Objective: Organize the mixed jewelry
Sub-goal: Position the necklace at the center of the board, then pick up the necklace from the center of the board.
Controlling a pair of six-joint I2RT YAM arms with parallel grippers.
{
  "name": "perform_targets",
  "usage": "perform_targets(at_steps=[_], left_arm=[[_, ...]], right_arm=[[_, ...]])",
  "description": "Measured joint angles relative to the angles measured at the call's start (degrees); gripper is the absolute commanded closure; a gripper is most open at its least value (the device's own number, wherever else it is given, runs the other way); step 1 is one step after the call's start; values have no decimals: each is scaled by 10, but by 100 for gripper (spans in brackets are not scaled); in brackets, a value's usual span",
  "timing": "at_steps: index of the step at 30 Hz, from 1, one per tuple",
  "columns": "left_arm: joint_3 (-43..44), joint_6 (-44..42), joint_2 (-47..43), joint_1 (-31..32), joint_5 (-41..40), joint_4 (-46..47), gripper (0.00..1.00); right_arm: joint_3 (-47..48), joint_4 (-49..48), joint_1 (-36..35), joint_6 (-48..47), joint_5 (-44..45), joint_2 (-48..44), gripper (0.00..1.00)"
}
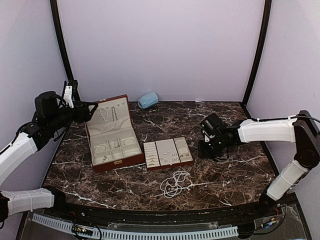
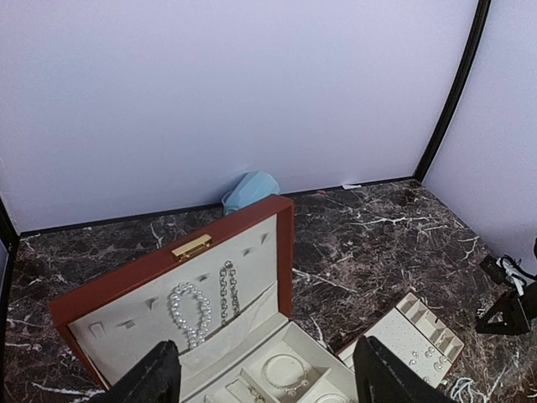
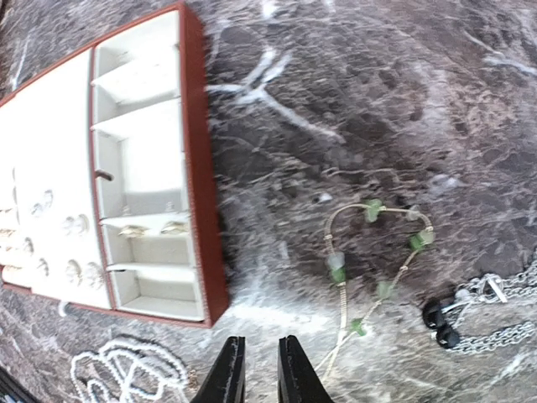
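A white pearl strand (image 1: 175,182) lies coiled on the marble in front of the tray; its edge shows in the right wrist view (image 3: 126,369). A thin chain with green beads (image 3: 369,269) and a silver chain (image 3: 495,319) lie right of the tray insert (image 3: 197,210). Small earrings (image 3: 75,225) sit in the insert. In the open case lid (image 2: 260,252) hang a pearl strand (image 2: 191,312) and a chain (image 2: 226,290); a bangle (image 2: 285,374) lies below. My left gripper (image 2: 268,378) is open and empty above the case. My right gripper (image 3: 260,369) is nearly shut and empty, low over the marble by the green-bead chain.
The reddish-brown case (image 1: 112,132) stands open at centre left, the tray insert (image 1: 167,152) beside it. A pale blue rounded object (image 1: 148,100) lies at the back wall. The right gripper (image 1: 207,149) sits right of the tray; the left gripper (image 1: 89,109) is by the lid.
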State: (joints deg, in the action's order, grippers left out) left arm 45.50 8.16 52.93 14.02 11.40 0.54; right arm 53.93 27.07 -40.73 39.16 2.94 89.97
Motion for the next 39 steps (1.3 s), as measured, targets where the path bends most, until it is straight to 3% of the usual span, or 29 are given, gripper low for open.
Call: perform_targets(at_steps=[7,13,24,39], left_arm=[[-11,0,4,0,30,12,27],[-14,0,6,0,47,20,27],[-14,0,6,0,49,25,27],[-14,0,6,0,42,25,27]], right_arm=[[2,44,0,3,35,-19,81],[-23,70,28,-37,78,-47,71],[-32,77,42,-162,88,-13,71],[-12,66,44,-237,115,50,72]])
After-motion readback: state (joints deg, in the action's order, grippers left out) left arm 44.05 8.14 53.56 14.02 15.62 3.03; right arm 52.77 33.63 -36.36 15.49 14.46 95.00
